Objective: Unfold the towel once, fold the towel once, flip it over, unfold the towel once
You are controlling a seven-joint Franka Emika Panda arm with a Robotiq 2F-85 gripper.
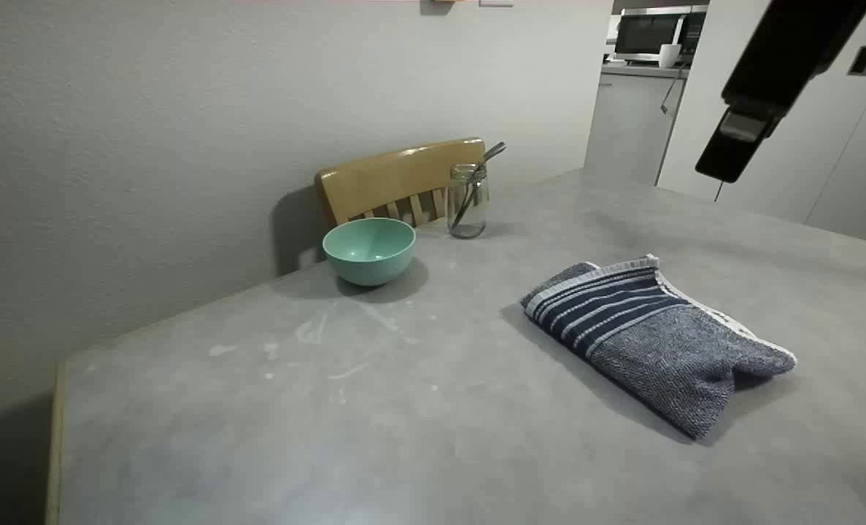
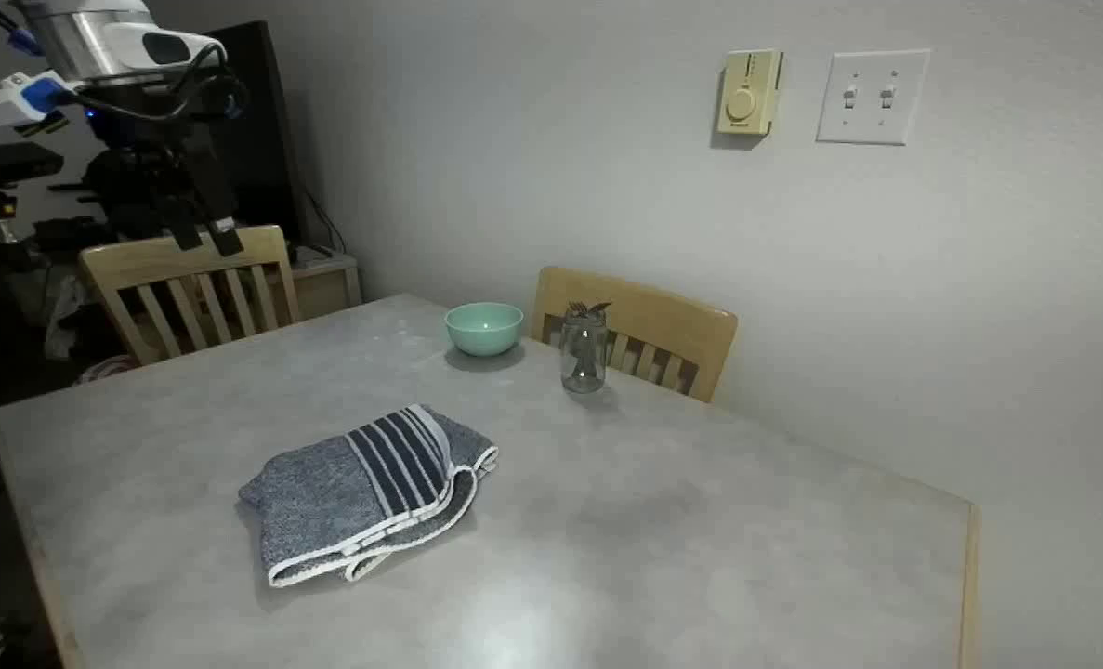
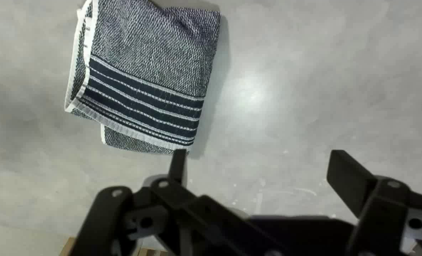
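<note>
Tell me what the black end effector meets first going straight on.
Probably the mottled grey tabletop, just beside the folded blue-grey striped terry towel: in the wrist view, tabletop lies ahead of the open black end effector. Depth is unclear; one side might catch the towel's edge first.

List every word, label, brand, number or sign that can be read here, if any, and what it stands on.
None reads clearly.
Thermostat: lettering near its lower edge, too small to read.
Microwave: any panel markings too blurred to read.
Towel: small edging marks, no legible letters.
</note>
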